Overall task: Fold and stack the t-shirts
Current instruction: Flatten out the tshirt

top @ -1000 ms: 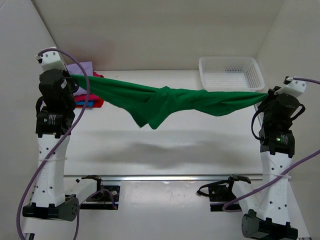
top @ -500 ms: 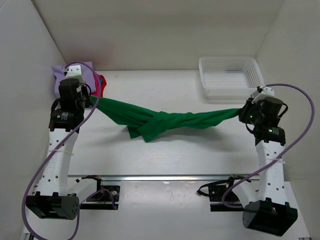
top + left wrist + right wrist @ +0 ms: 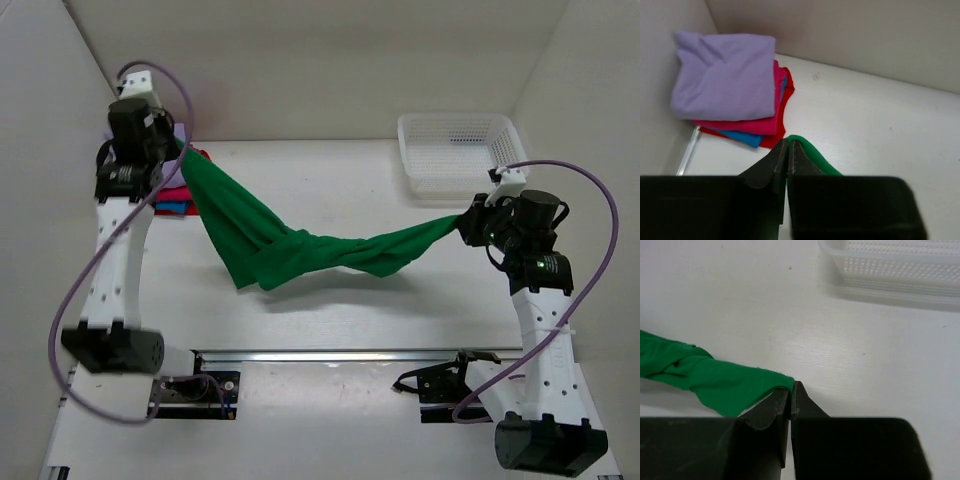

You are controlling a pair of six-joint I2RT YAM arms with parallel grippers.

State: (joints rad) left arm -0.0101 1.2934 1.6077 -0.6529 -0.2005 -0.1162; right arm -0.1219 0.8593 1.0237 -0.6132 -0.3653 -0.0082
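A bright green t-shirt (image 3: pixel 300 250) hangs twisted between my two arms, sagging low toward the table in the middle. My left gripper (image 3: pixel 182 152) is starting to open at its left end, held high at the back left; the wrist view shows green cloth (image 3: pixel 812 157) still at the tips of the left gripper (image 3: pixel 788 145). My right gripper (image 3: pixel 462 222) is shut on the other end, where cloth (image 3: pixel 715 380) meets the tips of the right gripper (image 3: pixel 791 387). A folded stack of t-shirts (image 3: pixel 725 75), lavender on top of pink-red and blue, lies in the back left corner (image 3: pixel 175 200).
A white mesh basket (image 3: pixel 460 150) stands at the back right; its rim (image 3: pixel 890 270) shows beyond my right gripper. White walls close in on the left, right and back. A metal rail (image 3: pixel 330 355) runs along the near edge.
The left arm has moved rightward and lower, bringing down its end of the green shirt. The right gripper came in leftward and lower. The shirt now slopes and sags more.
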